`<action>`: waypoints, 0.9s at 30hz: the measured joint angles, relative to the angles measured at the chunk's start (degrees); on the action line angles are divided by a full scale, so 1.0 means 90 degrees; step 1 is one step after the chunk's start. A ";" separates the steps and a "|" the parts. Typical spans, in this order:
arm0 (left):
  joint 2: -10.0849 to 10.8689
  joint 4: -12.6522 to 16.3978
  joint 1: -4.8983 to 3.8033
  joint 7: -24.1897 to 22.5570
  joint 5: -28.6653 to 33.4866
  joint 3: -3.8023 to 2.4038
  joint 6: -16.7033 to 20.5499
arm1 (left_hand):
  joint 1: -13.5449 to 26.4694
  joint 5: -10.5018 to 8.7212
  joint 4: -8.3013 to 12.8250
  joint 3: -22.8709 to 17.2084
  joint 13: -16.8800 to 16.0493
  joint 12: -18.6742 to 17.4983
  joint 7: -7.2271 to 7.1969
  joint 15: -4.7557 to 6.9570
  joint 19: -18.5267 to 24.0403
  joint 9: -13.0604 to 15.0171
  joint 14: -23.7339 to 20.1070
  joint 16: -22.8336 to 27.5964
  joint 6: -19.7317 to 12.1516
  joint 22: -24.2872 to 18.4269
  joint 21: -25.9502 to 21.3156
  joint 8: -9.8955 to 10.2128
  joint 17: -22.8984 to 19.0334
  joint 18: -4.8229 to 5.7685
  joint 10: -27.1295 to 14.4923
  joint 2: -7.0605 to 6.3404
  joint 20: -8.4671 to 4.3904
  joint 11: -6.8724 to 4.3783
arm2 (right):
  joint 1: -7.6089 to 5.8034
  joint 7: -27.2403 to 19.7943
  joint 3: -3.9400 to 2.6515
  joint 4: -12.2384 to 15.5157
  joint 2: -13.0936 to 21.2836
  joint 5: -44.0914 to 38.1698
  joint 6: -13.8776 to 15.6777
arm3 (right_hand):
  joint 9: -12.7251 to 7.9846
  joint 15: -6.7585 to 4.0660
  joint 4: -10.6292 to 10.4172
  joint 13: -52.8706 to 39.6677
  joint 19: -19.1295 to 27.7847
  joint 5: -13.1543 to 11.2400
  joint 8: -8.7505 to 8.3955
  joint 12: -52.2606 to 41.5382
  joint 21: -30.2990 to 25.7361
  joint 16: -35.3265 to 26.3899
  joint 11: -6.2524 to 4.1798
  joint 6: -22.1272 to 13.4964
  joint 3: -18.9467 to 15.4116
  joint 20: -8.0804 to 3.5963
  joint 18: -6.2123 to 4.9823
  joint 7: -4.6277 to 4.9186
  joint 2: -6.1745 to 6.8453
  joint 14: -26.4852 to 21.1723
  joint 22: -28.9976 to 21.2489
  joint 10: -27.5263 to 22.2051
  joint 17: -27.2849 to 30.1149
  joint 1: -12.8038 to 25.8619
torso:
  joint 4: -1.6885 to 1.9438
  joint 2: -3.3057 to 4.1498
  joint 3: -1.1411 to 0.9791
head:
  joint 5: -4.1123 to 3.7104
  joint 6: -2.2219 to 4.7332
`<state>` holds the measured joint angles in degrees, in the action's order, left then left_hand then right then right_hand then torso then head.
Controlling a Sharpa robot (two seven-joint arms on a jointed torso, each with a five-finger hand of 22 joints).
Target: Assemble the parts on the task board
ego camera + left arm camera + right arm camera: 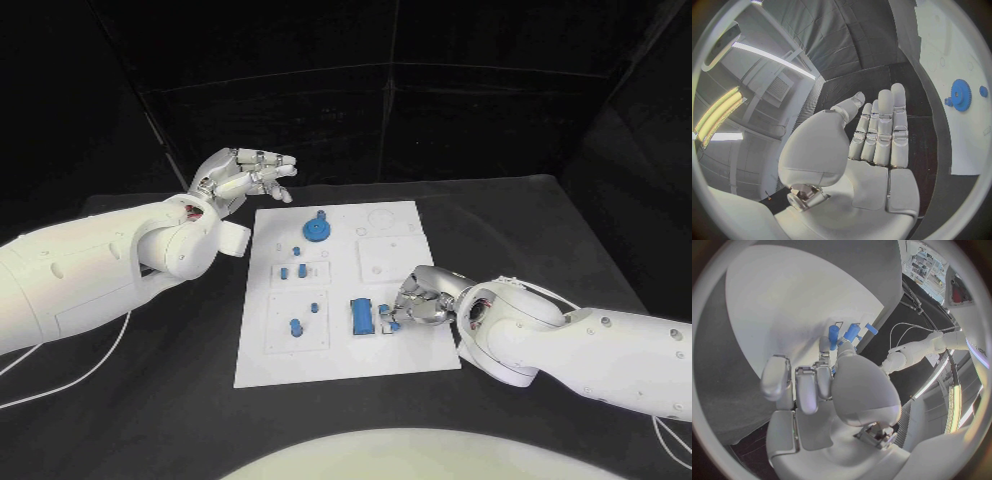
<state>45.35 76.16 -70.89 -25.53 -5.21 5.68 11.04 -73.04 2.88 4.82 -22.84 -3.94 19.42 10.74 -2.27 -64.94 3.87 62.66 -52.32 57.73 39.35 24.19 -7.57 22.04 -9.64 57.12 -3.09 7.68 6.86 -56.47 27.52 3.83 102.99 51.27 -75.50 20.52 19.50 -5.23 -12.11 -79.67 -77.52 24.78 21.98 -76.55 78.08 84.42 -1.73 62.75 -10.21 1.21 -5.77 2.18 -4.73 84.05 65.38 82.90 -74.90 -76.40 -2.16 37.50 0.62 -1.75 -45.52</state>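
Right hand [418, 298]: fingers curled down on a small blue part [389, 322] at the task board's [346, 360] near right edge; grip not discernible.
Blue block [361, 316]: just beside those fingers.
Left hand [242, 176]: raised above the worktop [144, 400], fingers apart, holding nothing.
Blue gear [317, 230]: on the board, near the left hand.

My left hand [861, 165]: white with small metal joints; right hand [832, 390]: brushed silver metal look; both: smooth glossy shells. Arms: glossy white plastic. Task board [346, 300]: matt white, flat and smooth. Gear [316, 231] and block [361, 316]: blue matt plastic. Table [548, 230]: black, matt, cloth-like.
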 measured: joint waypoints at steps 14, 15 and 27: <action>0.0005 0.0000 0.0000 0.0001 0.0000 0.0000 -0.0003 | 0.0000 0.0000 0.0000 0.0000 0.0000 0.0000 0.0000 0.0000 0.0000 0.0000 0.0000 0.0000 0.0000 0.0000 0.0000 0.0000 0.0000 0.0000 0.0000 0.0000 0.0000 0.0000 | 0.0002 -0.0017 0.0000 -0.0001 -0.0012 -0.0008 0.0013 | 0.0140 -0.0015 -0.0447 0.0528 0.0000 -0.1029 0.0164 -0.0002 0.0025 0.0000 -0.0059 0.0022 -0.0448 0.0000 0.0000 -0.0024 0.0220 -0.0011 0.0028 0.0059 0.0000 0.0684 | 0.0000 -0.0003 -0.0002 | 0.0008 0.0001; 0.0005 0.0001 0.0000 0.0001 0.0000 0.0000 -0.0003 | 0.0000 0.0000 0.0000 0.0000 0.0000 0.0000 0.0000 0.0000 0.0000 0.0000 0.0000 0.0000 0.0000 0.0001 0.0000 0.0000 0.0000 0.0000 0.0000 0.0000 0.0000 0.0000 | 0.0002 -0.0020 0.0000 -0.0004 -0.0012 -0.0006 0.0016 | 0.0141 -0.0015 -0.0447 0.0525 0.0000 -0.1029 0.0164 -0.0002 0.0025 0.0000 -0.0059 0.0022 -0.0448 0.0000 0.0000 -0.0024 0.0220 -0.0011 0.0027 0.0059 0.0000 0.0684 | 0.0000 -0.0003 -0.0002 | 0.0007 0.0000; 0.0016 0.0005 0.0000 0.0006 0.0000 0.0000 -0.0003 | 0.0000 0.0000 0.0000 0.0000 0.0000 0.0000 0.0000 0.0000 0.0000 0.0000 0.0000 0.0000 0.0000 -0.0013 -0.0017 0.0000 -0.0012 0.0000 -0.0015 0.0000 0.0000 0.0016 | 0.0002 -0.0040 0.0000 -0.0022 -0.0004 -0.0003 0.0051 | 0.0161 -0.0014 -0.0445 0.0512 0.0000 -0.1053 0.0164 -0.0002 0.0025 0.0000 -0.0059 0.0022 -0.0449 0.0000 0.0000 -0.0024 0.0213 -0.0011 0.0027 0.0059 0.0000 0.0691 | 0.0004 -0.0003 0.0000 | -0.0001 0.0016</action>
<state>45.49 76.20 -70.89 -25.48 -5.21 5.68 11.02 -73.04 2.88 4.82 -22.84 -3.94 19.42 10.74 -2.27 -64.94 3.87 62.66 -52.32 57.73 39.23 24.04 -7.57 21.93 -9.65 56.98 -3.09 7.68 7.00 -56.46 27.15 3.83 102.80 51.24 -75.52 20.98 20.95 -5.35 -16.12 -75.06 -77.52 15.30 23.45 -76.57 78.31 84.42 -2.26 62.95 -14.26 1.21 -5.77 1.96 -2.81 83.94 65.62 83.43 -74.90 -70.18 -2.13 37.47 0.62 -1.75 -45.38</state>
